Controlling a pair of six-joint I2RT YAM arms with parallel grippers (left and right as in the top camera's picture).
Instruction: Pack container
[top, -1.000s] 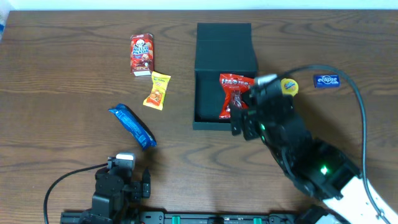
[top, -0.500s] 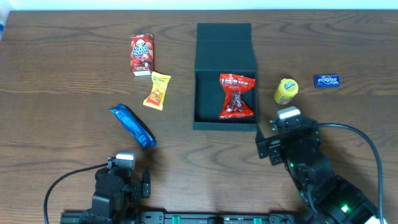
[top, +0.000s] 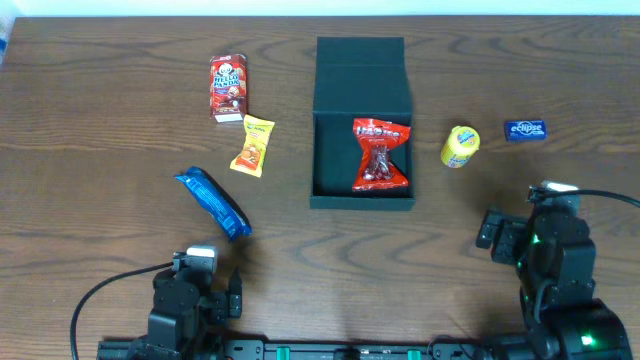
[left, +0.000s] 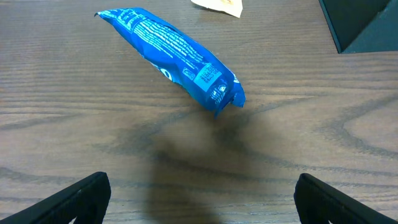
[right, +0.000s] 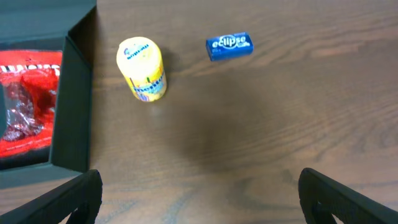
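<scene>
The dark teal-black container (top: 363, 70) lies open mid-table, its flap lid folded back; a red snack packet (top: 380, 154) lies inside it. The container's corner and the red packet also show in the right wrist view (right: 74, 106). My right gripper (top: 530, 238) is open and empty, at the near right, apart from the container. A yellow tub (top: 460, 146) and a blue Eclipse pack (top: 525, 130) lie ahead of it, also in the right wrist view (right: 143, 70) (right: 229, 46). My left gripper (top: 200, 285) is open and empty at the near left, just in front of a blue packet (top: 212, 203) (left: 174, 53).
A red snack box (top: 228, 87) and a small yellow packet (top: 252, 146) lie left of the container. The wooden table (top: 100, 150) reaches the far edge at the top of the overhead view.
My right gripper has drawn back from the container's right side toward the near right edge, empty. The red packet stays in the container. The left arm has not moved.
</scene>
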